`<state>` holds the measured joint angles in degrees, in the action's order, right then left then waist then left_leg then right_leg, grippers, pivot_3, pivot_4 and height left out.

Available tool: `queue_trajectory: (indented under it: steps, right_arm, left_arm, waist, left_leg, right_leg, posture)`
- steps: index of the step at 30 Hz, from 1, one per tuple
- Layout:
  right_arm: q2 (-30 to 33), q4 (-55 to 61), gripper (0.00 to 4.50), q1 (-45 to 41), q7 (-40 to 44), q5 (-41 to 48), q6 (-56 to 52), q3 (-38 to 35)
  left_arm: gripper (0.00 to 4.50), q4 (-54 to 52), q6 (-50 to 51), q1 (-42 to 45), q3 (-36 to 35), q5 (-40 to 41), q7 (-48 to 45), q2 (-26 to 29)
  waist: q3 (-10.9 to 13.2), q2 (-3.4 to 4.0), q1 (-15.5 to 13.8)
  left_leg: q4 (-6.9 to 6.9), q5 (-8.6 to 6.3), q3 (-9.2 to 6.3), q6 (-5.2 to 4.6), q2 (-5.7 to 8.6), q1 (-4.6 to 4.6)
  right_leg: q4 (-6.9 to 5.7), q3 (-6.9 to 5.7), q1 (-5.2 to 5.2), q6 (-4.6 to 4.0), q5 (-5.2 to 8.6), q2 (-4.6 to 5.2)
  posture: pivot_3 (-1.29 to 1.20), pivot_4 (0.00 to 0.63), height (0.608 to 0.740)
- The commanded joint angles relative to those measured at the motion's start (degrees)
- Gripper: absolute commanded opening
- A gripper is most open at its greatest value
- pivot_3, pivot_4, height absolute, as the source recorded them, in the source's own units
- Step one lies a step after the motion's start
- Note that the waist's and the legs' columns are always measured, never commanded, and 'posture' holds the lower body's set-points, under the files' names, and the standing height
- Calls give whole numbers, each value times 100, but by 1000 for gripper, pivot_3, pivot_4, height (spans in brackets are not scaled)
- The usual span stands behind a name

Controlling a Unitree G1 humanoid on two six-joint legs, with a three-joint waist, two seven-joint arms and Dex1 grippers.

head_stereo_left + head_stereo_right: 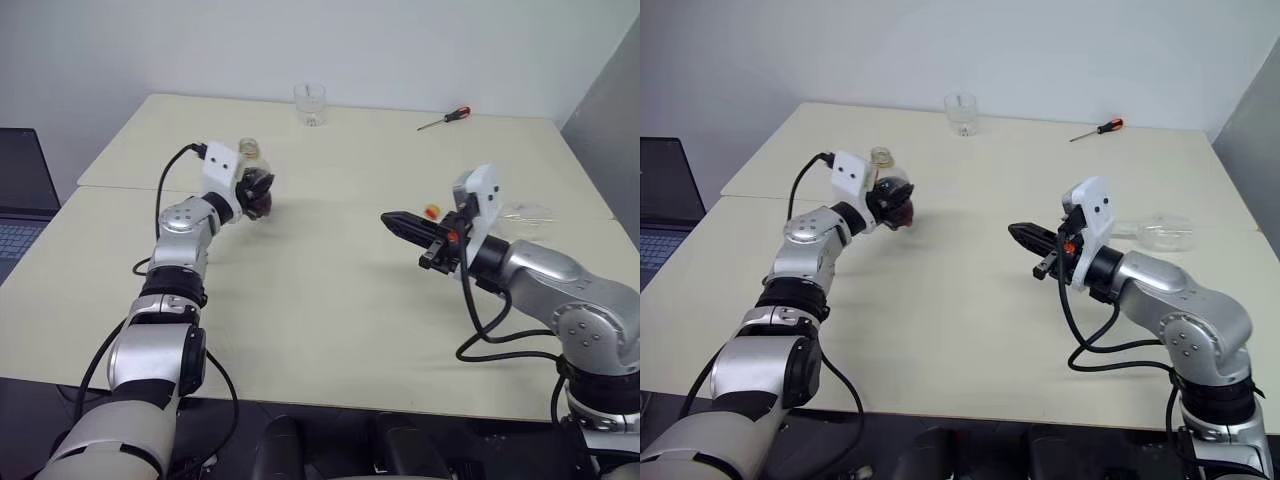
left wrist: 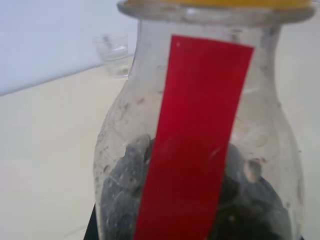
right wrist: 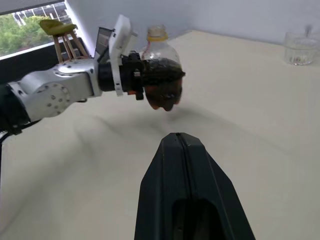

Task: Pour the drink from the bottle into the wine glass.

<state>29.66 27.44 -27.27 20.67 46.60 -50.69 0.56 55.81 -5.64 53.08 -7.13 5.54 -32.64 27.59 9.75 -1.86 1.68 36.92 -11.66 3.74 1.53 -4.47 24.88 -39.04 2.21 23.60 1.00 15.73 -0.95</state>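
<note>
The left pincer [image 1: 256, 192] pinches the bottle [image 3: 159, 75] by its rounded body and holds it upright above the surface [image 1: 330, 300], left of centre in the left eye view. The drink [image 3: 161, 82], dark and nearly black, fills only the lower part of the body; the neck is clear, and the yellow-orange cap [image 3: 156, 33] is off. A red label strip [image 2: 195, 140] runs down the side facing the left wrist camera.

The right pincer [image 1: 400, 224] is pressed together and holds nothing; it hangs right of centre, its tips aimed across toward the bottle, well apart from it.

The wine glass [image 1: 1165, 233] lies on its side at the right edge of the surface, beyond the right arm, and looks empty. A short tumbler [image 1: 310, 103] stands near the far edge at top centre, also apparently empty, and a screwdriver [image 1: 444, 119] lies in the upper right.

Judging by this layout, pouring cannot go well yet. The glass needs to stand upright first. The free right pincer seems best placed for that. The bottle should stay upright and firmly held until then, and then be tilted slowly with its mouth just over the glass rim, because so little liquid will run out suddenly once the neck dips.
</note>
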Motion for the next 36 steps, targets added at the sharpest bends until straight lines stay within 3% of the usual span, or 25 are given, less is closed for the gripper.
queue_trajectory:
  steps: [1,5,8,19,20,26,36]
  right_arm:
    - [-156,-201,0,-176,220,-274,242,192]
    - [-489,-518,0,-358,290,-583,281,515]
    - [-726,-634,581,-478,346,-669,272,591]
    - [-1001,-548,4340,-761,586,-756,14,769]
    - [-995,-544,4500,-784,572,-782,-6,759]
    - [-932,-522,4500,-882,647,-788,-107,718]
    - [-917,-560,4500,-930,793,-786,-125,717]
  left_arm:
    - [1245,-142,-90,-134,-289,115,345,196]
    - [1244,-325,-8,-392,-614,246,796,298]
    - [1243,-321,49,-506,-767,302,980,334]
    - [1243,-71,-128,-801,-1105,438,1549,319]
    - [1243,-53,-147,-818,-1129,463,1579,310]
    - [1242,59,-143,-879,-1292,592,1928,276]
    - [4441,-58,-38,-1099,-1471,814,2050,271]
  waist:
    - [0,0,0]
    - [1,-8,-2]
    - [1,-8,-2]
    - [-3,-14,13]
    - [-3,-15,15]
    - [-5,-17,18]
    - [-6,-20,15]
  left_leg:
    - [-1,0,4,0,0,0]
    - [-1,0,17,1,-6,2]
    - [-1,0,24,1,-7,1]
    - [-1,0,50,2,-12,-7]
    - [-1,0,51,2,-12,-7]
    - [0,0,63,2,-13,-9]
    - [0,1,84,3,-13,-5]
  right_leg:
    - [0,-1,1,-2,-1,0]
    - [-2,-4,4,-20,-12,0]
    - [-5,-4,5,-21,-12,-1]
    - [-10,-2,7,-24,-15,0]
    - [-12,-1,8,-25,-15,0]
    - [-28,9,20,-25,-15,0]
    - [-57,21,46,-25,-15,1]
  posture:
    - [0,150,740]
    - [0,150,740]
    - [0,150,740]
    - [0,150,740]
    - [0,150,740]
    - [0,150,740]
    - [0,150,740]
